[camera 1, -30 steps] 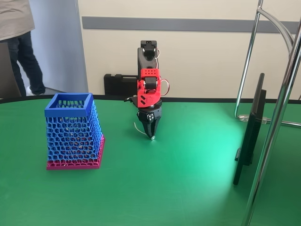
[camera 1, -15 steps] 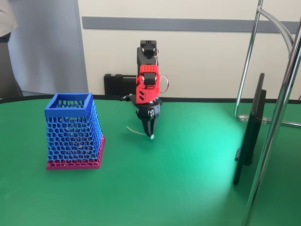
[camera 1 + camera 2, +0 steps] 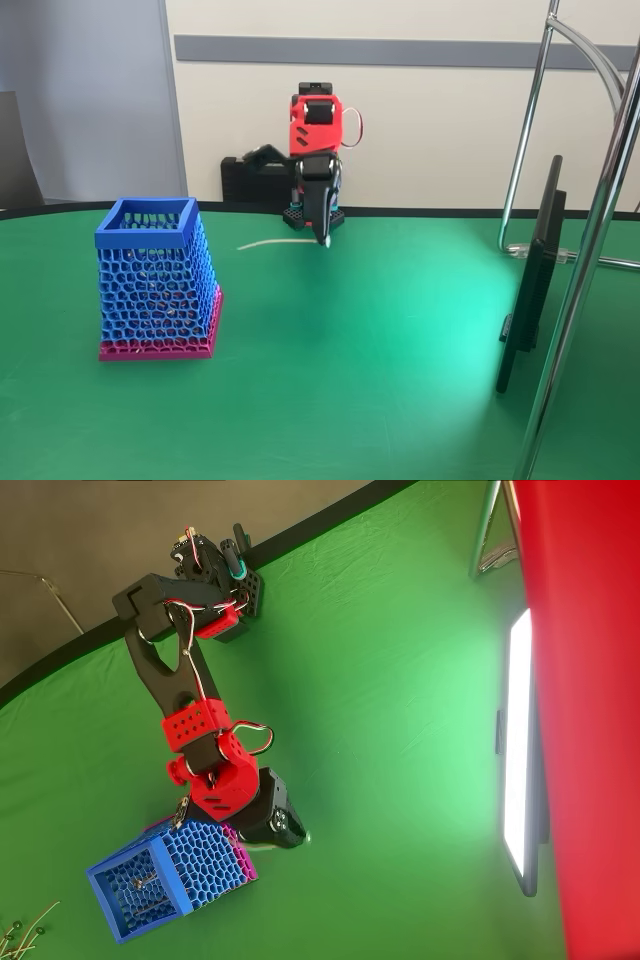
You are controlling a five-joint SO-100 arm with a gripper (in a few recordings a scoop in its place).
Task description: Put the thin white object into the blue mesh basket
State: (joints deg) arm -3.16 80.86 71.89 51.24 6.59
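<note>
A green table [image 3: 400, 380] fills the near part of the fixed view, with a pale wall behind it and a chrome stand [image 3: 590, 250] rising at the right edge. On the far side of the table stands the red and black arm [image 3: 315, 150], folded so that its gripper [image 3: 322, 238] points down, raised clear of the cloth. To the left and nearer sits the blue mesh basket [image 3: 155, 275], upright on its pink base, open at the top, well apart from the gripper in this view. In the overhead view the arm [image 3: 190, 710] reaches from its base across the green, and the gripper [image 3: 290, 835] hangs just beside the basket [image 3: 165, 880], near its pink base. The fingers are closed narrow on one end of the thin white object [image 3: 272, 242], which sticks out level to the left of the gripper, in the air above the table, pointing toward the basket's side but short of it.
</note>
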